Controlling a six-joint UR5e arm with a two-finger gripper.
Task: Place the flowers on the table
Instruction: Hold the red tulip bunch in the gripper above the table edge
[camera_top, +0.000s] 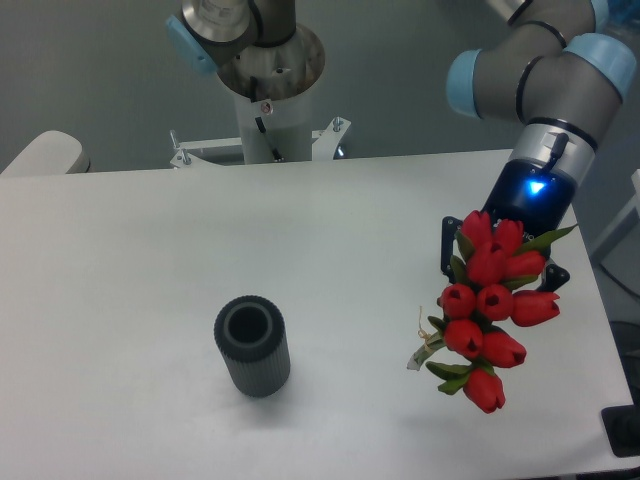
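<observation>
Red tulips with green leaves (492, 305) hung bunched at the arm's black claw (497, 262) over the white matte counter (120, 260); couldn't tell its grip. Dark grey ribbed vase (252, 347) stood well apart.

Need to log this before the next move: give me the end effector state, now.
End effector: closed on the flowers, holding the bunch over the right side of the table; its fingers are mostly hidden behind the blooms.

Smooth matt table (150, 280); ribbed matt vase (252, 347); glossy flowers (492, 300).
</observation>
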